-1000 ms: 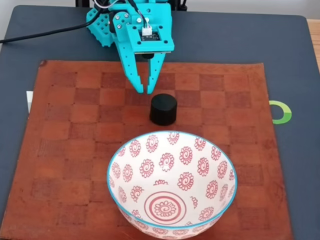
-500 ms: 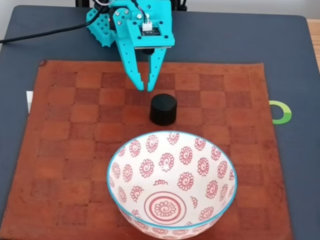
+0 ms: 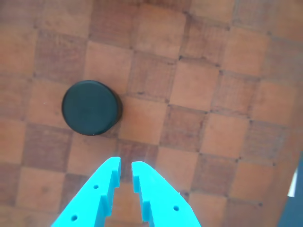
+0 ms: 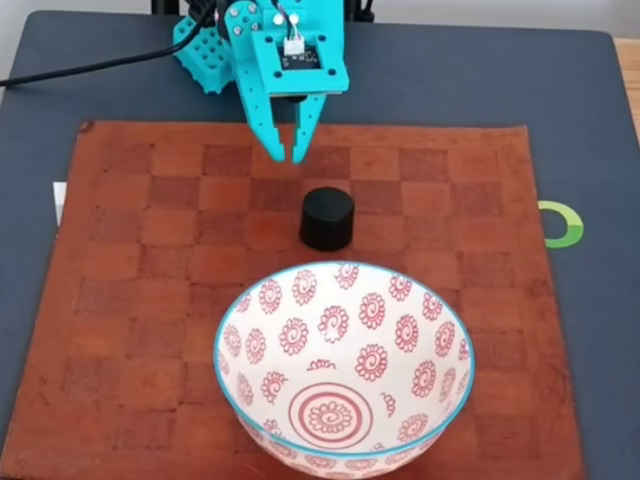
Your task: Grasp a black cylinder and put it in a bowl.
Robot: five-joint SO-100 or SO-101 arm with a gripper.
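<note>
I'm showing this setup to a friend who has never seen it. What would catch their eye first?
Probably the big white bowl with red flowers and a blue rim, at the near edge of the brown checkered mat in the fixed view. Next, the turquoise gripper at the mat's far edge, its fingers nearly closed and empty, with the black cylinder standing between it and the bowl.

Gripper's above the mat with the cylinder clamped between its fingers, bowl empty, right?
Not clamped. In the fixed view the gripper hangs nearly shut and empty, apart from the cylinder, which stands on the mat. The bowl is empty.
</note>
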